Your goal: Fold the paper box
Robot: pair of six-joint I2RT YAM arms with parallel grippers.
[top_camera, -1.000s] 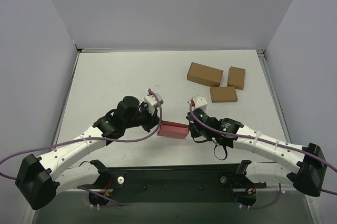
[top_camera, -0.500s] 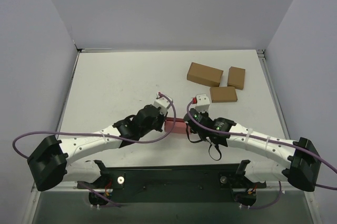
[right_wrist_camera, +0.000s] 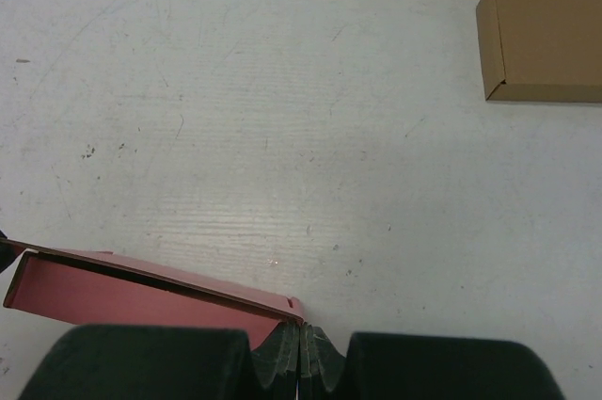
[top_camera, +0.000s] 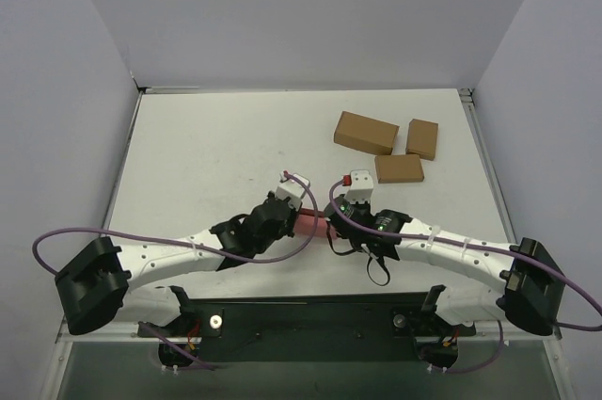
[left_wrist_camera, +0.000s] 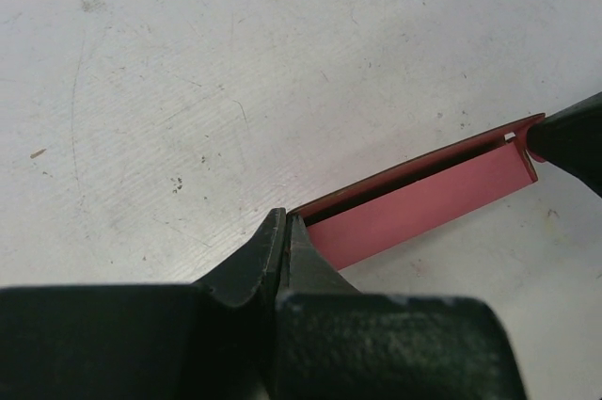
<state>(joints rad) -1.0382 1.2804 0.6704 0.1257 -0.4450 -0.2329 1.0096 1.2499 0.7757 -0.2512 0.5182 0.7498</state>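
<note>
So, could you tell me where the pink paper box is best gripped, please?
Probably at its short ends, coming in from either side: the paper box is held up off the table, long and thin, its lid gaping along one long edge, so pinching across that edge from above would likely crush it.

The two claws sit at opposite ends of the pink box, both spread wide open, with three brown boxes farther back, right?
Not open: the left gripper and right gripper are both shut, fingertips together, as the wrist views show. They are at opposite ends of the pink paper box, three brown cardboard boxes beyond.
</note>
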